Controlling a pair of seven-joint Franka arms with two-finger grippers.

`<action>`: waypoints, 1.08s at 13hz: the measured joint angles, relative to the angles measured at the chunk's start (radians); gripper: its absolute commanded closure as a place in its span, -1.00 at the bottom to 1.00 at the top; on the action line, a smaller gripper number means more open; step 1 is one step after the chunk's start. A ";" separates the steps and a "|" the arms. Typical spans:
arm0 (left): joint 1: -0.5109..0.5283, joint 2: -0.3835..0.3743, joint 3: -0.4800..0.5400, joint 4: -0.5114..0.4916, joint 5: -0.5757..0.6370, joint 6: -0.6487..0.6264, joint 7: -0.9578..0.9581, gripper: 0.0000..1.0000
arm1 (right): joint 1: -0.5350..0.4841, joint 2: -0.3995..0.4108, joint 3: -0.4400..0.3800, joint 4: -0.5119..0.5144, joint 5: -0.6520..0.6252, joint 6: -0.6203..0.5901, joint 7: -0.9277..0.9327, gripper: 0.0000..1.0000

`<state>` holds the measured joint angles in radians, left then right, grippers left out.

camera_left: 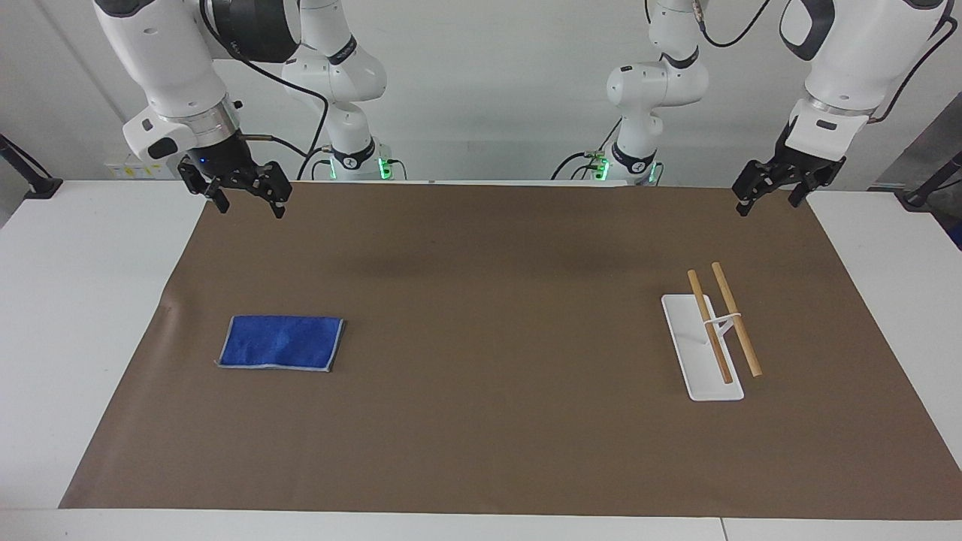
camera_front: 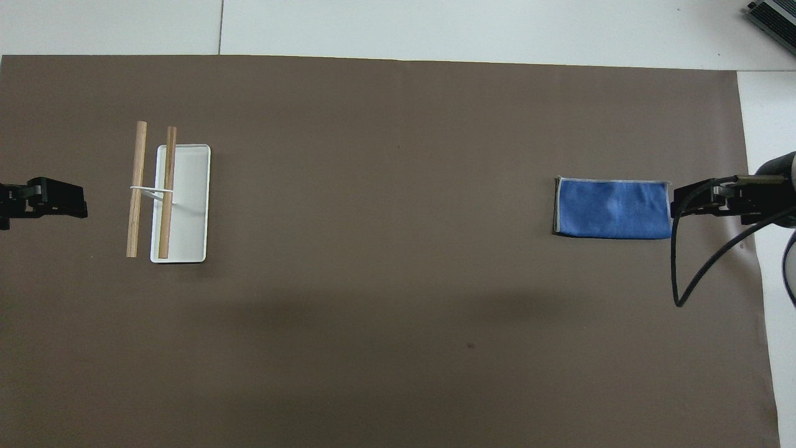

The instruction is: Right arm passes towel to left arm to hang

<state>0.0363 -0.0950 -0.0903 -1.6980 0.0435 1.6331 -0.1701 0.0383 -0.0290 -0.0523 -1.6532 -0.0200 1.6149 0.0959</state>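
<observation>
The royal-blue towel (camera_left: 279,342) (camera_front: 612,208) lies flat and folded on the brown mat toward the right arm's end of the table. My right gripper (camera_left: 249,207) (camera_front: 679,202) hangs open and empty, high over the mat's edge at that end, well clear of the towel, its black cable looping below the wrist. My left gripper (camera_left: 766,206) (camera_front: 79,205) also hangs open and empty, high over the mat's edge at the left arm's end, and that arm waits.
A white flat-based rack (camera_left: 695,372) (camera_front: 189,205) carrying two wooden rods (camera_left: 736,319) (camera_front: 137,186) stands on the mat toward the left arm's end. The brown mat (camera_left: 488,338) covers most of the white table.
</observation>
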 measured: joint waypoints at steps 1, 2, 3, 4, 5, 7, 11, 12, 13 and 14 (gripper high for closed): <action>0.000 0.000 0.000 0.000 0.000 0.000 0.000 -1.00 | 0.000 0.000 0.000 0.000 0.000 0.000 0.000 -1.00; 0.000 0.000 0.000 0.000 0.000 0.000 0.000 -1.00 | -0.002 0.000 0.000 0.000 0.000 0.000 0.000 -1.00; 0.000 0.000 0.000 0.000 0.000 0.000 0.000 -1.00 | -0.004 0.000 -0.001 0.000 0.000 0.000 0.000 -1.00; 0.000 0.000 0.000 0.000 0.000 0.000 0.000 -1.00 | -0.006 0.000 -0.001 -0.001 0.000 0.008 0.000 -1.00; 0.000 0.000 0.000 0.000 0.000 0.000 0.000 -1.00 | -0.007 0.000 -0.002 -0.008 0.000 0.037 0.000 -1.00; 0.000 0.000 0.000 0.000 0.000 0.000 0.000 -1.00 | -0.021 0.000 -0.005 -0.047 0.000 0.108 0.000 -1.00; 0.000 0.000 0.000 0.000 0.000 0.000 0.000 -1.00 | -0.085 0.012 -0.006 -0.165 0.000 0.271 -0.070 -1.00; 0.000 0.000 0.000 0.000 0.000 0.000 0.000 -1.00 | -0.095 0.021 -0.007 -0.184 0.000 0.302 -0.085 -1.00; 0.000 0.000 0.000 0.000 0.000 0.000 0.000 -1.00 | -0.102 0.034 -0.007 -0.196 0.000 0.325 -0.094 -1.00; 0.000 0.000 0.000 0.000 0.000 0.000 0.000 -1.00 | -0.106 0.051 -0.007 -0.202 0.000 0.344 -0.103 -1.00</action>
<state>0.0363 -0.0950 -0.0903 -1.6980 0.0435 1.6331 -0.1701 -0.0676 0.0219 -0.0590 -1.8555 -0.0200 1.9588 -0.0070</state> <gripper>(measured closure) 0.000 0.000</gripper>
